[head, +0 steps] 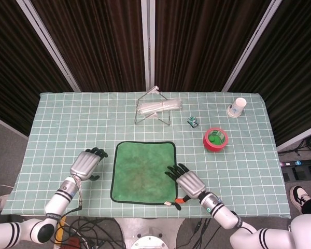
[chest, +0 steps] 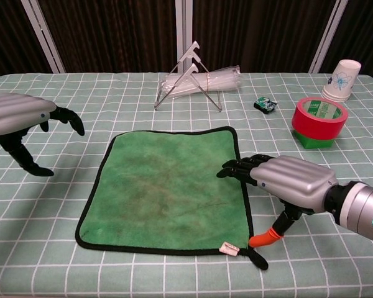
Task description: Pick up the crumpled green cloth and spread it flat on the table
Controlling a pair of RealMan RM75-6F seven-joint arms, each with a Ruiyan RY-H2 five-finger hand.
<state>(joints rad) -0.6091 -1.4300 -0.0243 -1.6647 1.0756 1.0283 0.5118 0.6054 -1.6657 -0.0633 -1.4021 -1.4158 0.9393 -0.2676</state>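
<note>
I see the green cloth (head: 143, 171) lying spread flat on the table (head: 67, 119), close to the near edge and about midway between the side edges, its black hem forming a rough rectangle. My right hand (chest: 288, 181) holds nothing; its dark fingers (chest: 237, 167) are extended and apart, reaching over the cloth's right hem, while the orange-tipped thumb (chest: 265, 237) points down toward the tablecloth just beside the cloth's near right corner. I cannot tell whether the fingertips touch the cloth. My left hand (chest: 15, 115) sits apart from the cloth, just to its left, empty, fingers loosely curved and spread, with the thumb angled down.

Toward the far edge stands a wire rack (head: 156, 108) holding clear plastic tubes. A small dark green object (head: 193, 122) lies right of it, then a red roll of tape (head: 215, 139), and a paper cup (head: 239, 106) near the far right corner.
</note>
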